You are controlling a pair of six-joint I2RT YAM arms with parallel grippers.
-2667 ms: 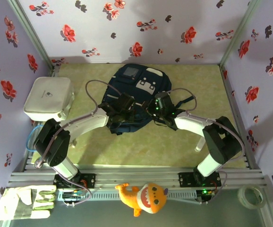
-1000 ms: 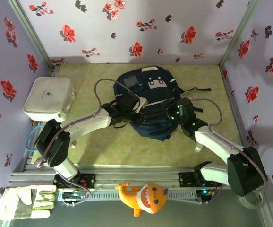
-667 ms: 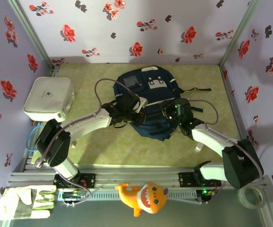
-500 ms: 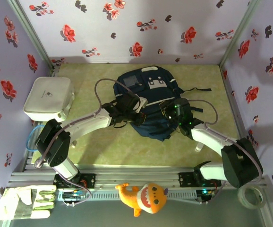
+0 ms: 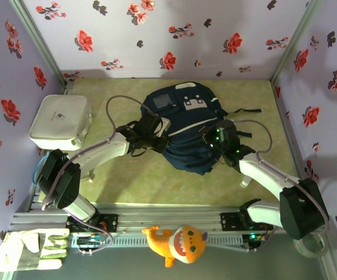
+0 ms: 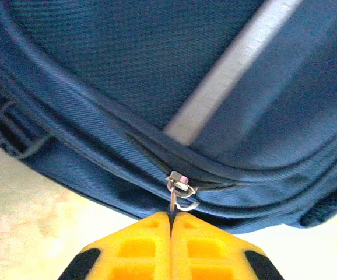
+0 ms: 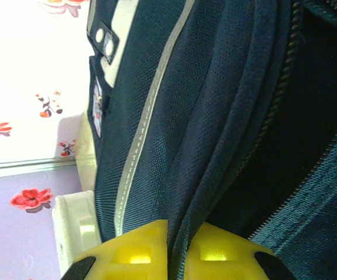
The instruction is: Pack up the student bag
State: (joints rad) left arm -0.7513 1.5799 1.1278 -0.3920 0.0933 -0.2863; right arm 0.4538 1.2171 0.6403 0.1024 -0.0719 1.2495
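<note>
Bag is laid flat mid-desk, top end toward the back wall, with both arms reaching onto its near half. Left tool is clamped shut on the zip pull, the thin tab pinched between the yellow pads at the bag's lower edge. Right tool is closed on a fold of bag fabric just beside the zip teeth, where the compartment is seen gaping dark.

Step in hand is judged to be working the zip: one side anchored, the pull drawn by the other. Whether the zip is being opened or closed cannot be told.

To be done well:
- The pull should be drawn along the track line, not lifted off it, so the slider is not jammed.
- The fabric fold should be held taut against the pull, so the bag is not dragged over the desk.
- The pinch on the tab is thin and slipping is a risk, so a slow, steady draw is advised.
</note>
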